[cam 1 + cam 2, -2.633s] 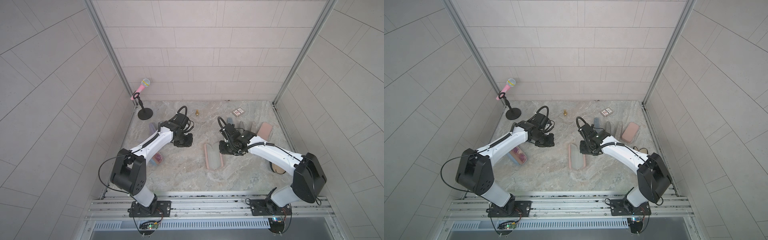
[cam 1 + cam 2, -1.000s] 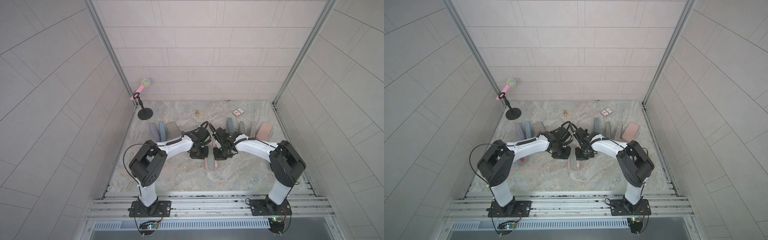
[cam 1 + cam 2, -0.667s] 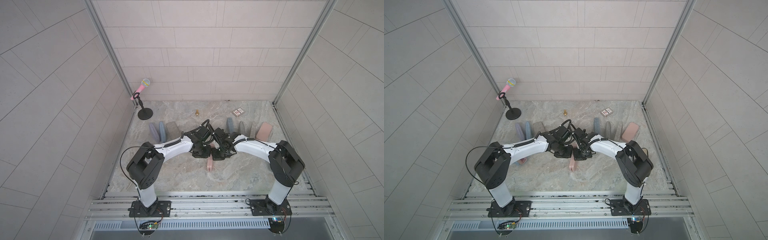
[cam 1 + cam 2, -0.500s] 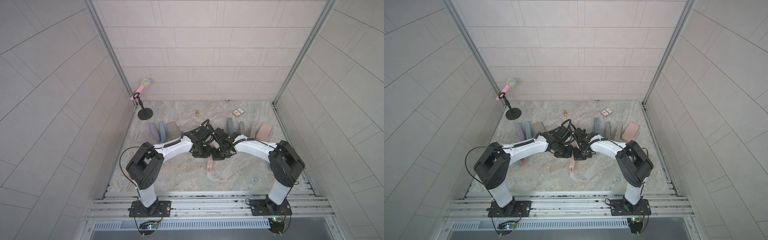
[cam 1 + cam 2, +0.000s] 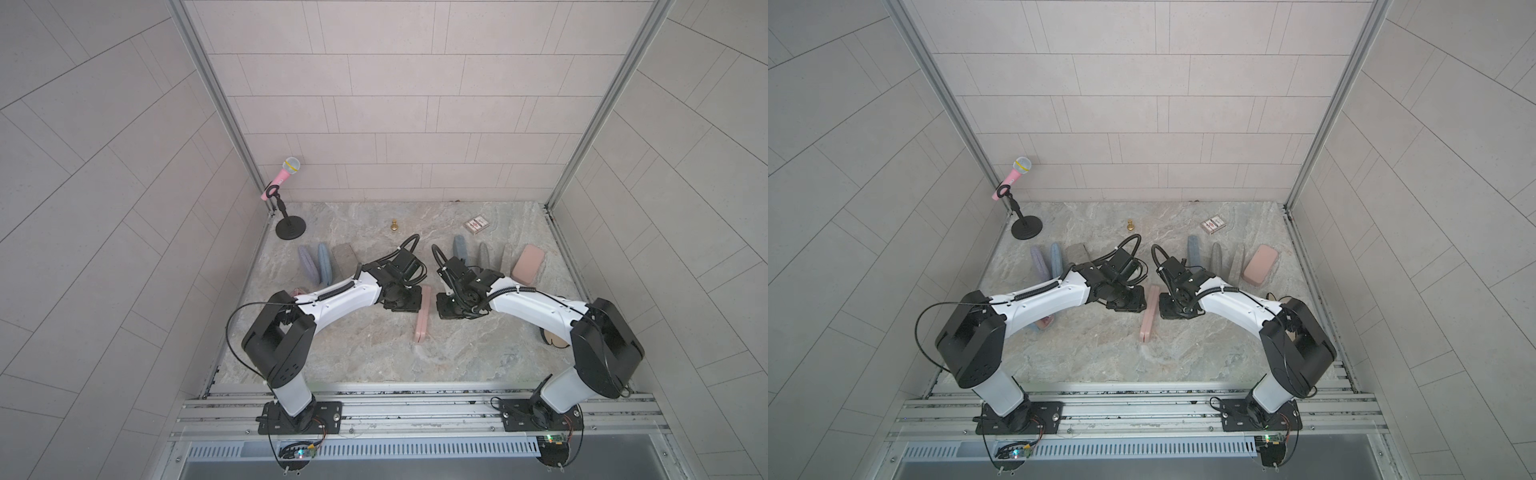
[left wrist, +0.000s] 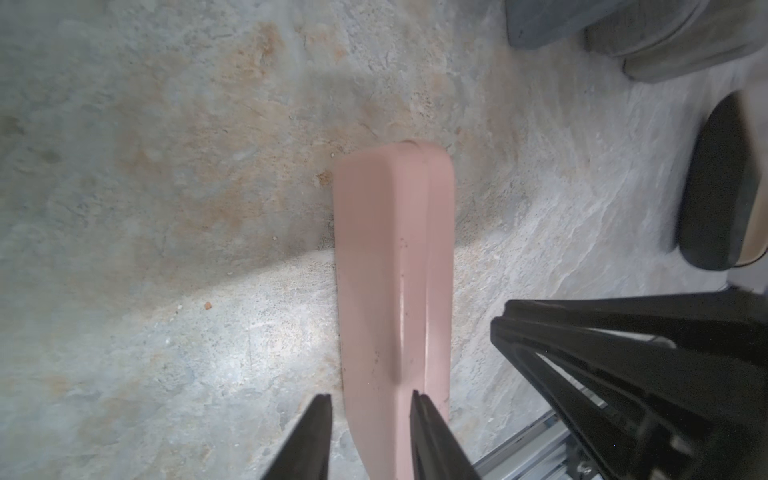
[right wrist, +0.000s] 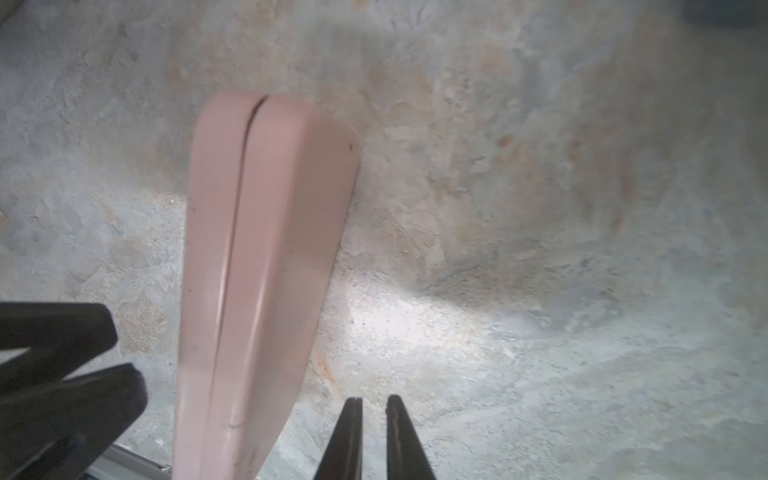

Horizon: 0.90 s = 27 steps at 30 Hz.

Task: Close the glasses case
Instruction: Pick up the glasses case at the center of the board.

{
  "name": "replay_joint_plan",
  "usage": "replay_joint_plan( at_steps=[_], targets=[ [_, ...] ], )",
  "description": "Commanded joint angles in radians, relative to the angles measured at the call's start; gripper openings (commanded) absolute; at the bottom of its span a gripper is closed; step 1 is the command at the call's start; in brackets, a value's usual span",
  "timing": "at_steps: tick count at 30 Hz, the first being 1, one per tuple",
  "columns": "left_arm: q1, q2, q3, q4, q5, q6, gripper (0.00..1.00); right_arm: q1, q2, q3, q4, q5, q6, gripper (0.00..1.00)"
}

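Although it stands on one long edge rather than lying flat, the pink glasses case (image 5: 422, 313) looks closed: its two smooth halves meet along a thin seam, with rounded corners at the end. It sits near the middle of the marble-patterned worktop (image 5: 374, 353), between the two tools.

Both arms reach in from the near rail (image 5: 415, 409), elbows spread outward and wrists bent down, so each tool points at the worktop beside the far half of the case.

The left tool (image 5: 405, 301) is just beside the case on its left. Its jaws stand moderately apart and grip nothing. In the left wrist view one fingertip (image 6: 417, 409) overlaps the case's edge; contact cannot be told.

The right tool (image 7: 374, 401) is near the case's other side, with bare worktop between. Its jaws are almost together, with a slim gap and nothing in it.
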Motion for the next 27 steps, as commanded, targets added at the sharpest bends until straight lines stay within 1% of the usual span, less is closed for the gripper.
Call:
replay_joint_plan(
  at_steps=[1, 4, 7, 10, 13, 16, 21, 24, 25, 26, 27],
  targets=[
    [-0.007, -0.015, 0.028, -0.027, -0.007, 0.005, 0.51, -0.021, -0.071, -0.036, -0.044, 0.066, 0.025, 0.20],
    [-0.018, -0.012, 0.030, -0.028, 0.000, 0.007, 0.66, -0.041, -0.137, -0.079, -0.051, 0.077, 0.031, 0.27],
    [-0.046, -0.004, 0.050, -0.053, -0.021, 0.018, 0.78, -0.068, -0.192, -0.118, -0.058, 0.074, 0.030, 0.31],
    [-0.079, 0.022, 0.088, -0.096, -0.056, 0.033, 0.83, -0.087, -0.241, -0.154, -0.060, 0.065, 0.029, 0.33],
    [-0.107, 0.064, 0.121, -0.133, -0.091, 0.041, 0.84, -0.106, -0.274, -0.182, -0.060, 0.054, 0.024, 0.34],
    [-0.114, 0.108, 0.132, -0.143, -0.101, 0.031, 0.84, -0.122, -0.294, -0.197, -0.060, 0.036, 0.017, 0.34],
    [-0.116, 0.166, 0.132, -0.150, -0.123, 0.011, 0.78, -0.134, -0.322, -0.229, -0.052, 0.021, 0.010, 0.35],
    [-0.116, 0.190, 0.144, -0.152, -0.135, -0.002, 0.56, -0.142, -0.331, -0.249, -0.050, 0.009, 0.003, 0.35],
    [-0.116, 0.195, 0.152, -0.153, -0.137, -0.004, 0.46, -0.146, -0.336, -0.254, -0.050, 0.006, 0.001, 0.35],
    [-0.116, 0.200, 0.166, -0.157, -0.143, -0.009, 0.39, -0.150, -0.343, -0.263, -0.050, 0.000, -0.001, 0.35],
    [-0.115, 0.205, 0.181, -0.163, -0.154, -0.013, 0.34, -0.154, -0.351, -0.268, -0.050, -0.003, -0.003, 0.35]
  ],
)
